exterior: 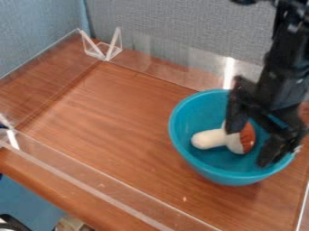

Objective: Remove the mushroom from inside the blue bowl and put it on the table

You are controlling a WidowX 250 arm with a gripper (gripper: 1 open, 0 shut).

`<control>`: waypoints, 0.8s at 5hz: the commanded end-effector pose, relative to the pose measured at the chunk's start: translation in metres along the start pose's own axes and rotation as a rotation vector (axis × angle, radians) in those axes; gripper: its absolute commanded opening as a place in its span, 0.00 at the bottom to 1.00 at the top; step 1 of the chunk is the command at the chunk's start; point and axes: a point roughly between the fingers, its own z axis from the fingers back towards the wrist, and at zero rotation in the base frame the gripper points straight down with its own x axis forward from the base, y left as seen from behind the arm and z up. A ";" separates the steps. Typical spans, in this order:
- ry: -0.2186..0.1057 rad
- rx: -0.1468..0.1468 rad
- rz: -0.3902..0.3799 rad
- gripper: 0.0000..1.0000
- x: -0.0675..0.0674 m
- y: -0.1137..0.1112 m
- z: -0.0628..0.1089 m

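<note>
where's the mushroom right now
In the camera view, the mushroom lies right of centre inside the blue bowl, with one of the end effector's dark fingers over its cap and the other just right of it.

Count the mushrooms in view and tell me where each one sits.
1. The mushroom lies on its side inside the blue bowl, its cap partly behind the tool.

I seem to be in a lab or workshop: grey fabric-like partition panels [182,27] stand behind my wood-grain tabletop [103,113], which clear acrylic walls [90,185] edge
</note>
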 end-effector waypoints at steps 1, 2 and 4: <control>-0.029 0.017 0.018 1.00 -0.005 0.005 0.009; -0.027 0.025 0.024 1.00 -0.005 0.007 0.005; -0.019 0.036 0.037 1.00 -0.001 0.013 -0.006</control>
